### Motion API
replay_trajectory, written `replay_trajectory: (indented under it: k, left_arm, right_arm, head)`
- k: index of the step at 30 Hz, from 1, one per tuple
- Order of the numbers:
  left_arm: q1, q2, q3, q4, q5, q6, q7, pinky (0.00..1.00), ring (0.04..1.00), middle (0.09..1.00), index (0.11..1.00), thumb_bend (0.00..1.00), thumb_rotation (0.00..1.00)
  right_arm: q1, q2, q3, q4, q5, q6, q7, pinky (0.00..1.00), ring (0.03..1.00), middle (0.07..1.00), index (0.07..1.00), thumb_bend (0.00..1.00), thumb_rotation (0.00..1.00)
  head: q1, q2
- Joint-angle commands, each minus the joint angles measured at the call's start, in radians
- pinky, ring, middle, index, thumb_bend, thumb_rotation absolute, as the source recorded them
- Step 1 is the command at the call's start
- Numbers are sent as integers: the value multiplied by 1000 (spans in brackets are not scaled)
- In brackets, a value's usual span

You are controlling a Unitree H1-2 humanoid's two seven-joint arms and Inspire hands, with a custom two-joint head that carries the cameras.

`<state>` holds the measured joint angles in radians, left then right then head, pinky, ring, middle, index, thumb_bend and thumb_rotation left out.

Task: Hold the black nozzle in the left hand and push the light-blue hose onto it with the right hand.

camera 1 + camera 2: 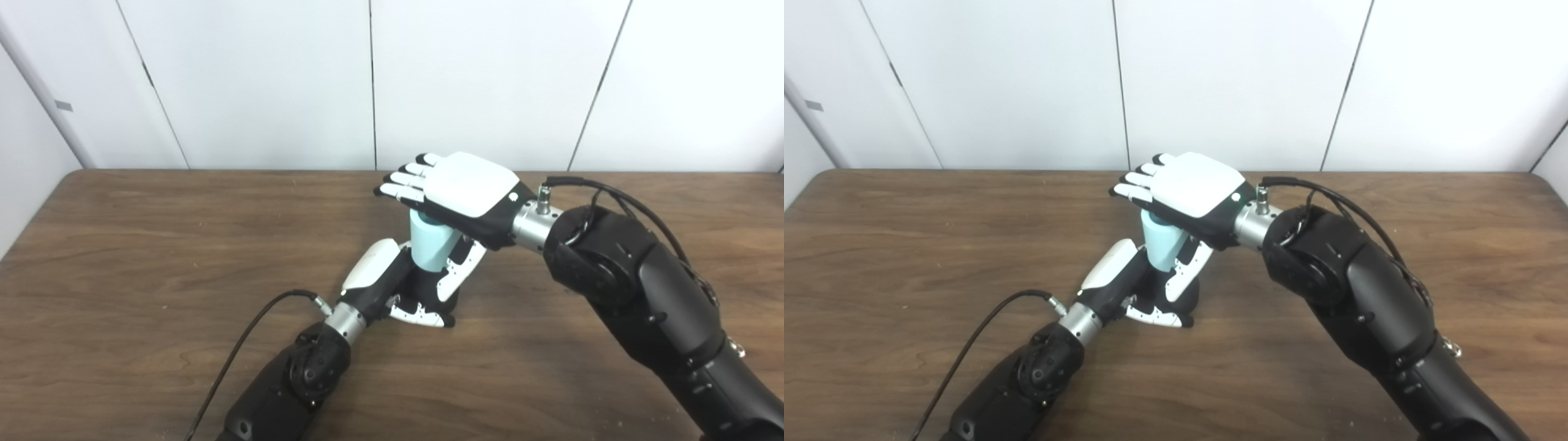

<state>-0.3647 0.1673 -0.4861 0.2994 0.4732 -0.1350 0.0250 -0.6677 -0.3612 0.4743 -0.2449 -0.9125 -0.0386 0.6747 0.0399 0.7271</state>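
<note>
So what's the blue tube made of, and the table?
The hose looks like smooth, matte plastic or rubber: an even pale blue with no shine or weave. Which of the two can't be told. The table looks like wood or a wood-print top: brown, with long grain lines and a soft sheen. The left hand wraps the hose's base, so the nozzle can't be judged.

White panelled wall (490, 79) behind a brown wooden table (122, 257).

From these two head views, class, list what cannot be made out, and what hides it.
- Black nozzle: both views, wrapped by the left hand.
- Top end of the light-blue hose: both views, covered by the flat right hand.
- Hose-nozzle joint: both views, behind the left hand's fingers.
</note>
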Motion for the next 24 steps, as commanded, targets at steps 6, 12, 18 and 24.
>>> replay_trajectory:
  k: [6, 12, 18, 24]
  left_arm:
    - [162, 29, -56, 99, 23, 81, -113, 843, 868, 788, 496, 507, 101]
    - [163, 28, -54, 91, 21, 86, -115, 843, 867, 788, 496, 507, 101]
    - [165, 29, -54, 94, 21, 82, -113, 841, 865, 787, 496, 506, 100]
    - [165, 32, -54, 92, 21, 84, -117, 848, 865, 787, 496, 507, 100]
  right_arm:
    - [23, -23, 45, 40, -30, -17, 49, 1000, 983, 969, 959, 875, 575]
    - [19, -28, 51, 43, -39, -23, 45, 1000, 983, 969, 960, 872, 571]
    - [28, -35, 50, 30, -36, -22, 48, 1000, 984, 974, 961, 872, 571]
    - [46, -43, 48, 13, -33, -20, 54, 1000, 986, 983, 955, 870, 571]
  head:
    - [3, 1]
    - [3, 3]
    - [2, 6]
    - [0, 7]
